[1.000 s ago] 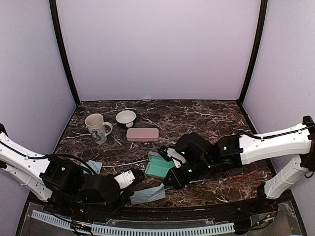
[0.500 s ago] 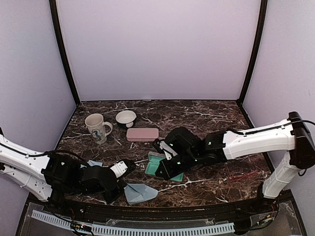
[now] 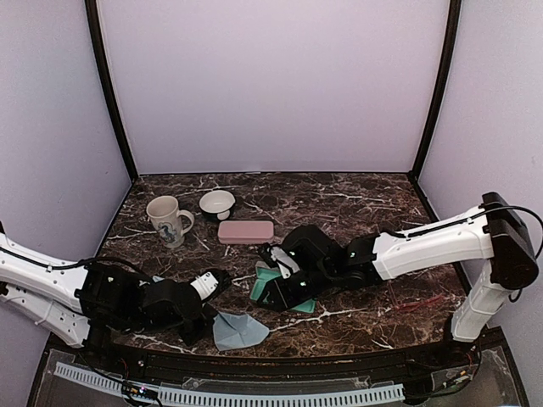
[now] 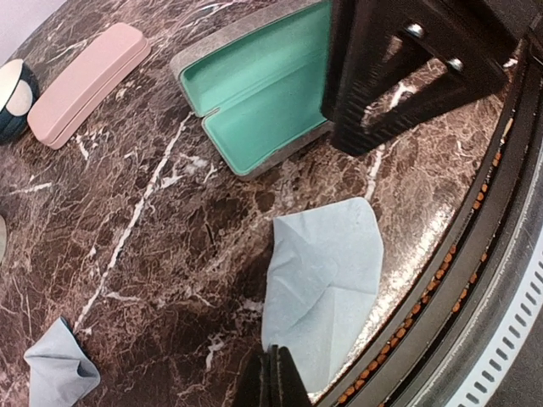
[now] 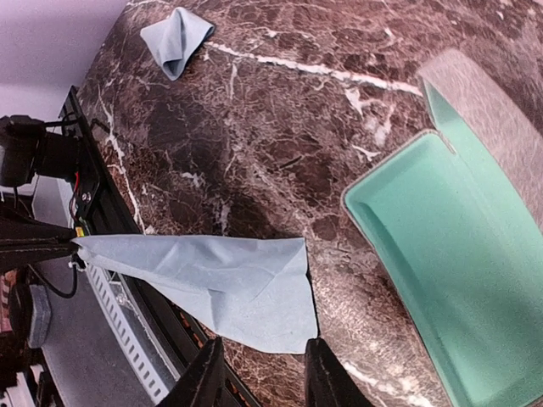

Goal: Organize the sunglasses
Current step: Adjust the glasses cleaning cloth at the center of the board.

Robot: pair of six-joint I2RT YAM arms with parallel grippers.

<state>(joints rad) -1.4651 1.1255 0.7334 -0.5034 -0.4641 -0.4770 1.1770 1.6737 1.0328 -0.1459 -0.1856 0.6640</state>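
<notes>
Red sunglasses point(image 3: 417, 302) lie on the desk point(image 3: 356, 203), well apart at 3 o'clock from the open right pincer point(image 5: 263, 373). The closed left pincer point(image 4: 271, 375) pinches a cloth point(image 4: 327, 288).

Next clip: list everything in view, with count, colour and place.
red sunglasses: one, red, right side
open case: one, grey, teal lining, centre
pink case: one, pink, behind open case
spread cloth: one, light blue, near edge
crumpled cloth: one, light blue, near left
mug: one, cream, far left
bowl: one, white inside, beside mug
table: one, dark marble
left pincer: shut on spread cloth
right pincer: open, by open case
</notes>
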